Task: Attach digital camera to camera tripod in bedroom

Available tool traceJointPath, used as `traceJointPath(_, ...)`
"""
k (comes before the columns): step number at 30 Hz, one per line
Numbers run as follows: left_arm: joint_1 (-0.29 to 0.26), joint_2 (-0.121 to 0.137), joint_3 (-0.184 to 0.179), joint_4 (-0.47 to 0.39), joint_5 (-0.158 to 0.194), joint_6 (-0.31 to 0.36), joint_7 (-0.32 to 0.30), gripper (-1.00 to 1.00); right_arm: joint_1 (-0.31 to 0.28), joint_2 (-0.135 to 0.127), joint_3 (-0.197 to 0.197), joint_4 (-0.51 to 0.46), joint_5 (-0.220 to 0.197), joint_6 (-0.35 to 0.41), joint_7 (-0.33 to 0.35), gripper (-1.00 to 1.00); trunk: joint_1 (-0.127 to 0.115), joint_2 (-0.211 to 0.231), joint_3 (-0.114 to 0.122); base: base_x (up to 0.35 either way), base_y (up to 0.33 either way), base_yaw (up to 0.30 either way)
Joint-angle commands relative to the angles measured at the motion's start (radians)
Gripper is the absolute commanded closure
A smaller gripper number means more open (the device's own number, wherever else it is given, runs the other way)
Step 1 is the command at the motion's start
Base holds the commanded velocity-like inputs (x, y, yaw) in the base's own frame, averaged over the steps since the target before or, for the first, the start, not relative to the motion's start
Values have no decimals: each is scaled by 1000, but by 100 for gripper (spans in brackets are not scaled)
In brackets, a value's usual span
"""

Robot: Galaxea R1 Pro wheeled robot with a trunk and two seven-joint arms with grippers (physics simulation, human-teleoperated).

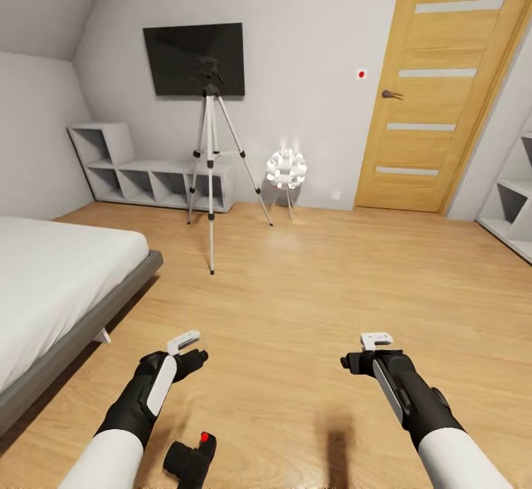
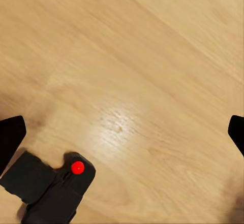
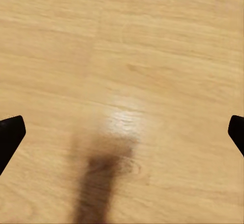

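You are at the pickup step: the digital camera (image 1: 191,459) lies on the wooden floor (image 1: 310,304) close in front of the robot, just inboard of the left arm, red button up, and it is not yet grasped. The left hand (image 1: 191,349) hangs above the floor with its fingers spread and empty; in the left wrist view the digital camera (image 2: 53,186) lies off to one side of the gap between the fingertips. The right hand (image 1: 367,351) is likewise spread, holding nothing. Your next move calls for centring the left hand over the camera body, lowering, and closing. The camera tripod (image 1: 212,156) stands well apart across the room, below the wall TV (image 1: 194,58), between the grey shelf unit (image 1: 151,175) and the floor lamp (image 1: 286,171). The bed (image 1: 59,282) borders the left side; the door (image 1: 436,90) is at right.
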Motion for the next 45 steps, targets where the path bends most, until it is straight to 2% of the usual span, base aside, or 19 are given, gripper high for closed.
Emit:
traceJointPath(1, 0, -1, 2, -2, 10, 4, 5, -100, 0, -1, 1, -2, 1, 5, 3, -100, 0, -1, -5, 0, 0, 0)
traceJointPath(18, 1, -3, 2, -2, 8, 4, 0, -100, 0, 2, 2, -12, 0, 5, 6, -100, 8, -5, -71, 0, 0, 0)
traceJointPath(31, 0, -9, 2, -2, 8, 1, 0, -100, 0, -1, 4, -59, 0, 14, 54, -100, 14, -8, -121, 0, 0, 0)
traceJointPath(45, 0, -10, 0, -2, 10, -2, 0, -100, 0, 1, 1, -67, 2, 39, 65, -100, 20, -11, -175, 0, 0, 0)
